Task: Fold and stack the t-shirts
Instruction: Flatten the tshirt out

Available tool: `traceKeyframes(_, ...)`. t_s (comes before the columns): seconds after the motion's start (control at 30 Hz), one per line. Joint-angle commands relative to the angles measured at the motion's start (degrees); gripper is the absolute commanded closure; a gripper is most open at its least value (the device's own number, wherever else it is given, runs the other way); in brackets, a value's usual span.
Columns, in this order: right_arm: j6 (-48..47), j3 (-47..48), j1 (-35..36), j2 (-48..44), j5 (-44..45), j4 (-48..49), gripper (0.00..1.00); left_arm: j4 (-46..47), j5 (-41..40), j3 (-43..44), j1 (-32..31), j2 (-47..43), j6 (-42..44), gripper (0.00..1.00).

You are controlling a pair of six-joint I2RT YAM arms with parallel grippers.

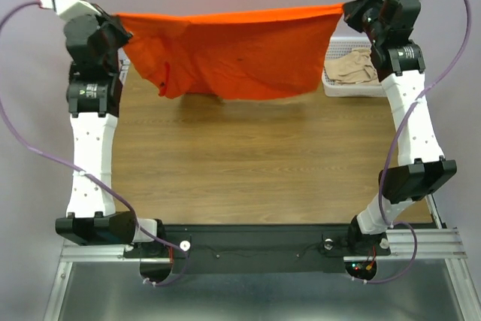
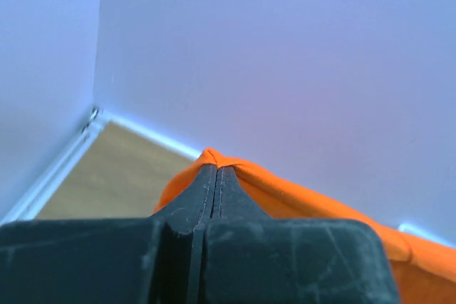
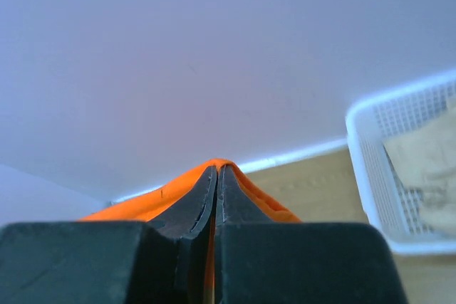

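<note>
The orange t-shirt [image 1: 233,54] hangs stretched in the air between both arms at the far side of the table, its lower edge sagging over the wood. My left gripper [image 1: 119,20] is shut on its left corner; in the left wrist view orange cloth [image 2: 299,201] wraps over the closed fingertips [image 2: 216,170]. My right gripper [image 1: 347,10] is shut on its right corner, and orange cloth [image 3: 153,201] bulges round the closed tips [image 3: 218,170]. The beige t-shirt [image 1: 355,67] lies crumpled in the basket, also seen as the beige t-shirt [image 3: 427,169] in the right wrist view.
A white lattice basket [image 1: 338,88] stands at the far right of the brown wooden table [image 1: 255,171]; its rim [image 3: 360,169] shows in the right wrist view. Pale walls close in behind and on both sides.
</note>
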Motion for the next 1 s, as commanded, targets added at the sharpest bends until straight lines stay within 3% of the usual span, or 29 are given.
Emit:
traceKeyframes(0.0, -8.1, 9.9, -0.6, 0.0, -1.7, 1.5, 0.99, 1.8, 0.3, 13.3, 1.5, -1.1, 2.7, 1.00)
traceKeyframes(0.2, -14.4, 11.1, -0.6, -4.8, -2.3, 1.6, 0.99, 5.4, 0.7, 12.8, 1.6, -8.6, 6.3, 1.00)
traceKeyframes(0.4, -16.2, 12.0, -0.6, -6.6, -4.3, 1.6, 0.99, 5.1, 1.1, 15.4, 1.5, -10.7, 8.9, 1.00)
traceKeyframes(0.97, -17.4, 17.5, -0.6, 3.9, -9.6, 1.9, 0.99, 8.5, 6.2, 16.4, 1.7, 2.7, 7.6, 1.00)
